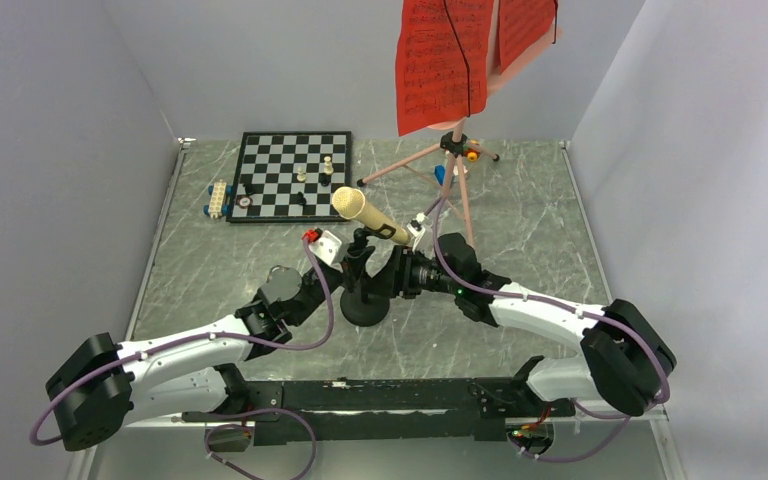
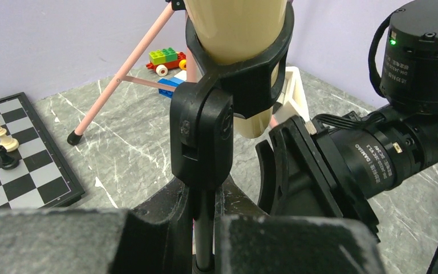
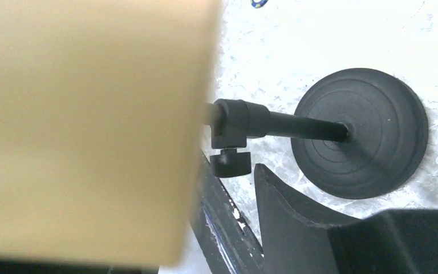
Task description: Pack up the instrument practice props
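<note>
The cream microphone [image 1: 365, 212] sits tilted in the clip of its black stand, whose round base [image 1: 364, 312] rests on the table. My left gripper [image 1: 352, 272] is shut on the thin stand pole [image 2: 205, 240] just below the clip [image 2: 245, 74]. My right gripper [image 1: 407, 268] is at the stand pole, below my left gripper. One finger [image 3: 296, 217] shows apart from the microphone body [image 3: 91, 131], and the other is hidden behind it. The pink tripod music stand [image 1: 460, 190] stands at the back with red sheet-music pages [image 1: 442, 62] on it.
A chessboard [image 1: 295, 175] with pieces lies at the back left, with toy bricks [image 1: 219, 198] at its left edge. More bricks [image 2: 168, 60] lie by the tripod's feet. Grey walls close in the left, back and right sides.
</note>
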Controlling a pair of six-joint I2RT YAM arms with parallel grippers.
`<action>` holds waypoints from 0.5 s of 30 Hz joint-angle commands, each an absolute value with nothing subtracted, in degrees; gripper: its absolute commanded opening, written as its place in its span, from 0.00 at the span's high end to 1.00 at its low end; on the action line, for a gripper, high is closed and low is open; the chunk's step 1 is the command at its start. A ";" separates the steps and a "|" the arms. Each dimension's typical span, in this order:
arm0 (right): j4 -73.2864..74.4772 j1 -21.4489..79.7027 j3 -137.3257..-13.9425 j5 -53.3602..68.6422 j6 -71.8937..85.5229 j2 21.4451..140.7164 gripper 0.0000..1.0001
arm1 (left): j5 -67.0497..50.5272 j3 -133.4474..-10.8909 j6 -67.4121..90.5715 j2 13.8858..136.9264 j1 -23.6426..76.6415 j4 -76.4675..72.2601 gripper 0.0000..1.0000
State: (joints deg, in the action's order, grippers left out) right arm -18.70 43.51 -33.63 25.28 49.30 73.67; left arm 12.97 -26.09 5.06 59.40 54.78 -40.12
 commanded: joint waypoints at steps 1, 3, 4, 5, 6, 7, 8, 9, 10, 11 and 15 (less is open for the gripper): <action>-27.05 41.09 -31.32 26.82 54.92 73.43 0.45 | 13.22 -26.72 5.36 60.03 55.95 -37.89 1.00; -30.42 40.03 -29.98 27.25 57.03 73.92 0.49 | 13.51 -26.51 5.43 59.98 56.23 -38.12 1.00; -31.35 39.81 -29.94 27.65 57.50 74.36 0.51 | 13.67 -26.40 5.45 59.95 56.37 -38.31 1.00; -31.60 39.74 -30.21 28.13 57.46 74.86 0.53 | 13.83 -26.38 5.45 59.94 56.42 -38.40 1.00; -31.49 39.73 -30.79 28.68 57.34 75.34 0.54 | 13.88 -26.37 5.38 59.94 56.55 -38.36 1.00; -31.58 39.77 -31.16 29.06 57.21 75.73 0.56 | 13.89 -26.44 5.32 60.00 56.64 -38.26 1.00; -31.78 39.73 -31.40 29.45 56.99 75.91 0.59 | 13.95 -26.53 5.28 60.01 56.73 -38.24 1.00; -31.77 39.77 -31.66 29.52 56.63 76.03 0.61 | 13.97 -26.61 5.20 60.05 56.76 -38.27 1.00; -31.73 39.73 -31.77 29.51 56.31 76.03 0.63 | 13.97 -26.56 5.19 60.03 56.78 -38.26 1.00; -31.79 39.74 -31.76 29.25 55.99 75.95 0.65 | 13.97 -26.54 5.19 60.07 56.84 -38.29 1.00; -33.04 39.74 -32.20 30.33 55.65 77.00 0.69 | 13.80 -26.15 5.51 60.50 56.95 -38.84 1.00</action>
